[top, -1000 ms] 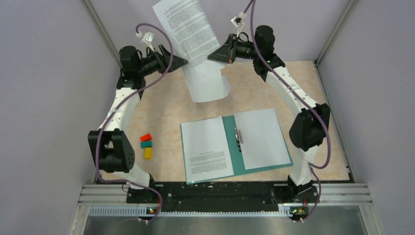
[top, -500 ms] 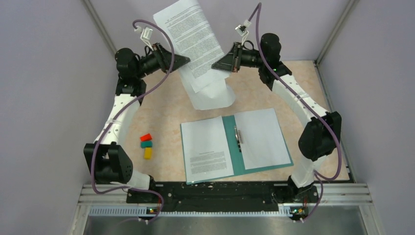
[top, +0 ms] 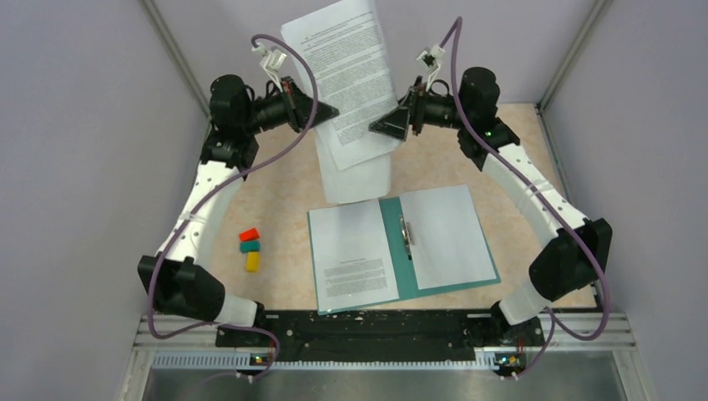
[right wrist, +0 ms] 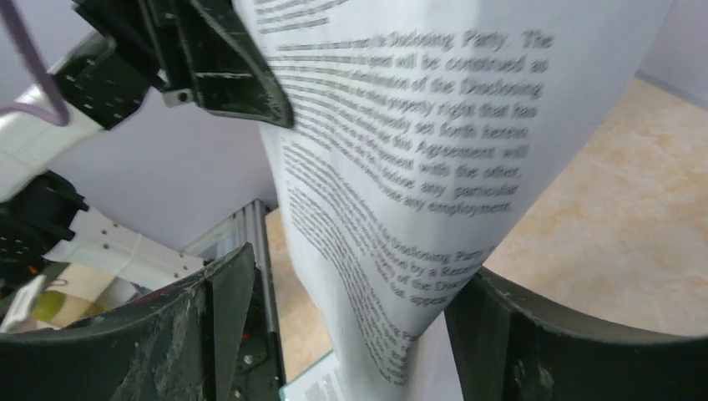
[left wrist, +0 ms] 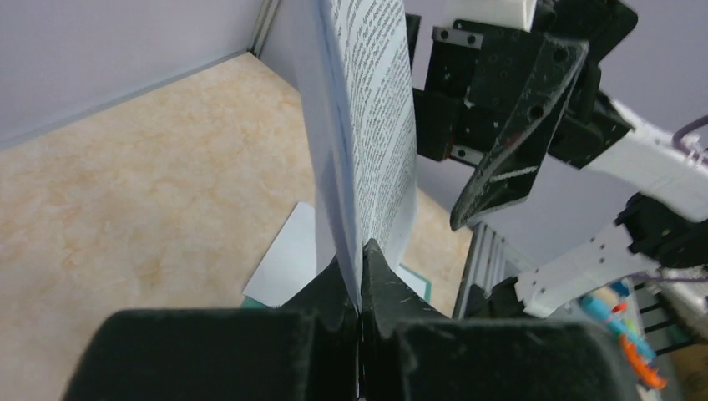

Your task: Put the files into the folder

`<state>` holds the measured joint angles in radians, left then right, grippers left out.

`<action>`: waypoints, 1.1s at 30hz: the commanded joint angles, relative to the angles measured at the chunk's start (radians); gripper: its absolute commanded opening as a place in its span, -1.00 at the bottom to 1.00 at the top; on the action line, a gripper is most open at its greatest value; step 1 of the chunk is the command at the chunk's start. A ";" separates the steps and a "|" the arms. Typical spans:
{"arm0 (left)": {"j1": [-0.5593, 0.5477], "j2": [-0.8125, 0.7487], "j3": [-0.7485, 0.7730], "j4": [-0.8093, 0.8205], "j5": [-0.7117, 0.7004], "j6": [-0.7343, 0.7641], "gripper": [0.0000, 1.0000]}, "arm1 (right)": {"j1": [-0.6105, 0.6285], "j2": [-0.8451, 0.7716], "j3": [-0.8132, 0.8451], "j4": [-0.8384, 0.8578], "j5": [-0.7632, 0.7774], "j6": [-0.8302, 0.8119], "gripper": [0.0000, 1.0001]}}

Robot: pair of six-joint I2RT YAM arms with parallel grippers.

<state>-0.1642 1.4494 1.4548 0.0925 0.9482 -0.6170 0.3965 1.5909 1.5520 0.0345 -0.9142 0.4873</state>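
The files [top: 344,79], white sheets with black print, hang upright above the back of the table, and a blank one [top: 357,177] droops below them. My left gripper [top: 331,111] is shut on their left edge; in the left wrist view the paper [left wrist: 377,125] rises out of the shut left gripper [left wrist: 361,251]. My right gripper [top: 381,128] stands open at the right edge, and the sheet [right wrist: 401,125] passes loosely through the right gripper [right wrist: 355,267]. The teal folder [top: 391,251] lies open on the table, with a printed sheet [top: 355,259] on its left half and a blank one [top: 447,238] on its right.
Red, teal and yellow blocks [top: 250,249] lie left of the folder. Grey walls close in the table on the left, right and back. A metal rail [top: 384,330] runs along the near edge by the arm bases.
The left gripper has shut on the sheets and the right gripper has opened off them. Both grippers and the sheets have shifted a little to the right.
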 commanded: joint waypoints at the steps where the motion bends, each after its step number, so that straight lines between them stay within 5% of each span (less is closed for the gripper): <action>1: -0.066 -0.152 0.095 -0.282 -0.028 0.334 -1.00 | -0.035 -0.167 -0.070 0.022 0.084 -0.114 0.69; 7: -0.126 -0.256 0.120 -0.431 -0.014 0.509 -1.00 | -0.127 -0.277 -0.206 0.215 0.042 -0.061 0.97; 18: -0.189 -0.315 0.240 -0.662 -0.090 0.727 -1.00 | -0.164 -0.276 -0.275 0.734 -0.218 0.221 0.97; 26: -0.191 -0.292 0.282 -0.686 -0.060 0.720 -1.00 | -0.155 -0.239 -0.263 1.087 -0.329 0.495 0.97; 33: -0.192 -0.266 0.310 -0.664 -0.023 0.696 -1.00 | -0.123 -0.181 -0.178 0.904 -0.312 0.355 0.97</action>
<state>-0.3519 1.1793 1.7187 -0.5987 0.8871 0.0811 0.2604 1.3869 1.3064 1.0031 -1.2209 0.9276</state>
